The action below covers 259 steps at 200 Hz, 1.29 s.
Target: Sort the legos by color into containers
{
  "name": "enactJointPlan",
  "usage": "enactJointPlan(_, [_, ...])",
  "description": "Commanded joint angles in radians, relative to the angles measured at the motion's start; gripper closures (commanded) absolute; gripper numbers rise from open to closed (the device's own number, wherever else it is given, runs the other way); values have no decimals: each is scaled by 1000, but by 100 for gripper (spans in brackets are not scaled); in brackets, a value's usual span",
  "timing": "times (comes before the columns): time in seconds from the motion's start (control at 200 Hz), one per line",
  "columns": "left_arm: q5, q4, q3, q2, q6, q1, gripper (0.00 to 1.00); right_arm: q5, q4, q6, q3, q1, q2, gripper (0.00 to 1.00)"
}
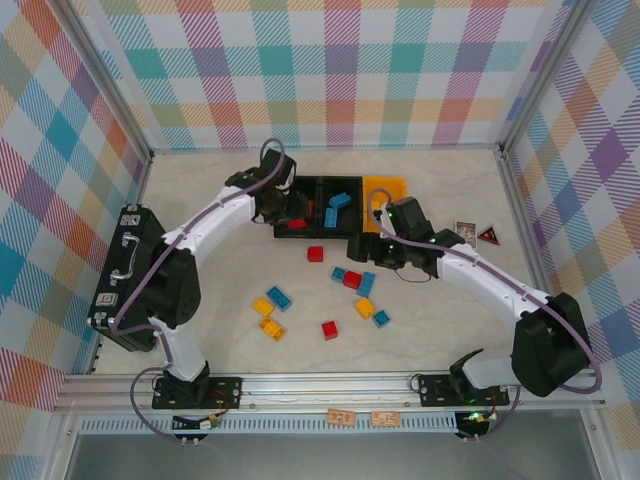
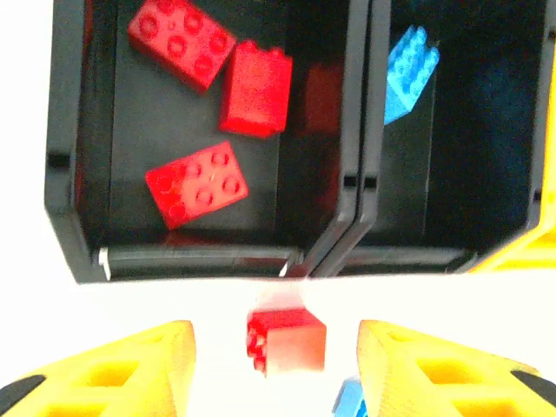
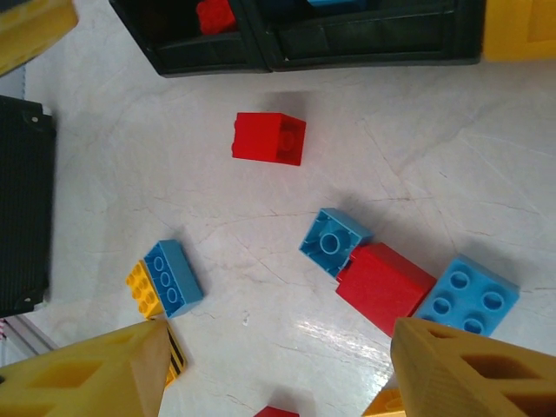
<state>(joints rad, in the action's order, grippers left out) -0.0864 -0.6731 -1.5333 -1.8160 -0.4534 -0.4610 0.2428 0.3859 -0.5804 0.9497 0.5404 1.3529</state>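
Top view: the left gripper (image 1: 283, 208) hangs over the left black plastic bin (image 1: 296, 235), close to the right gripper (image 1: 366, 248); the arms could clash. Left wrist: its fingers (image 2: 130, 369) are apart and empty; that bin holds red studded bricks (image 2: 196, 183), the middle black bin (image 2: 469, 174) a blue studded brick (image 2: 410, 68). Right wrist: fingers (image 3: 469, 373) are apart above a loose red brick (image 3: 384, 287) touching a loose blue brick (image 3: 334, 241) on the near table (image 3: 130, 174); one pinch might take both.

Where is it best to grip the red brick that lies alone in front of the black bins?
From above, on its two smooth side walls: the red brick lies tipped over, studs pointing sideways, with bare table around it.
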Motion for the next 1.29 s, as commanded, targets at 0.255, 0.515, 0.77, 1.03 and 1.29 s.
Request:
enactJointPlan(0.255, [20, -28, 278, 191, -20, -34, 46, 25, 25, 78, -33, 40, -22, 32])
enactJointPlan(0.515, [34, -19, 447, 264, -155, -58, 39, 42, -10, 53, -46, 49, 11, 32])
enactJointPlan(0.77, [129, -63, 593, 375, -281, -108, 33, 47, -27, 53, -59, 51, 26, 32])
enactJointPlan(1.03, [76, -27, 642, 421, -313, -138, 30, 56, -56, 43, -71, 50, 54, 32])
enactJointPlan(1.29, [56, 6, 605, 333, -303, -141, 29, 45, -57, 33, -83, 52, 39, 32])
